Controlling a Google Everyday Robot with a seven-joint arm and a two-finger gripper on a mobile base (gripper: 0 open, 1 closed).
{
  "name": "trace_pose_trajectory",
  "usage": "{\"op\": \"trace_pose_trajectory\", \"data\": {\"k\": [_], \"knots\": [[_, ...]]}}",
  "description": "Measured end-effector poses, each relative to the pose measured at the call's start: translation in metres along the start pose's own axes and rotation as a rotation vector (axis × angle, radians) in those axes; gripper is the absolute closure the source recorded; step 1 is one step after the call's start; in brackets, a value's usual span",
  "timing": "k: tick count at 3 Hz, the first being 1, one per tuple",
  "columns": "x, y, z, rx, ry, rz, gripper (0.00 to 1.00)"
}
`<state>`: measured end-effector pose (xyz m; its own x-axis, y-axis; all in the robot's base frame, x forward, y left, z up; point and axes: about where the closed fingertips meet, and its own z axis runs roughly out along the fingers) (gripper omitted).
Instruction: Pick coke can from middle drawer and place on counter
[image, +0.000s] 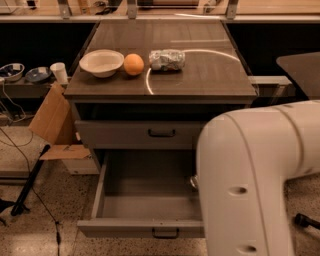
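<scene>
You see a white bowl (101, 62), an orange (133, 64) just beside it on its right, then a pale silver can (167, 60) lying on its side. Lower left, an open cardboard box (52, 120) stands on the speckled floor (60, 210), a white cup (59, 72) above it
</scene>
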<state>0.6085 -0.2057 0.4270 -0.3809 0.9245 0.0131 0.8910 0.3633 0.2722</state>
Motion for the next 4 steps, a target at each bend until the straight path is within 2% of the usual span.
{"op": "trace_pose_trajectory", "data": {"k": [1,2,4], "knots": [[-0.005,-0.013,-0.058,-0.009,0.005,-0.126,1.00],[-0.007,-0.017,-0.092,-0.008,0.007,-0.209,1.00],[-0.007,-0.012,-0.179,-0.019,0.013,-0.467,1.00]]}}
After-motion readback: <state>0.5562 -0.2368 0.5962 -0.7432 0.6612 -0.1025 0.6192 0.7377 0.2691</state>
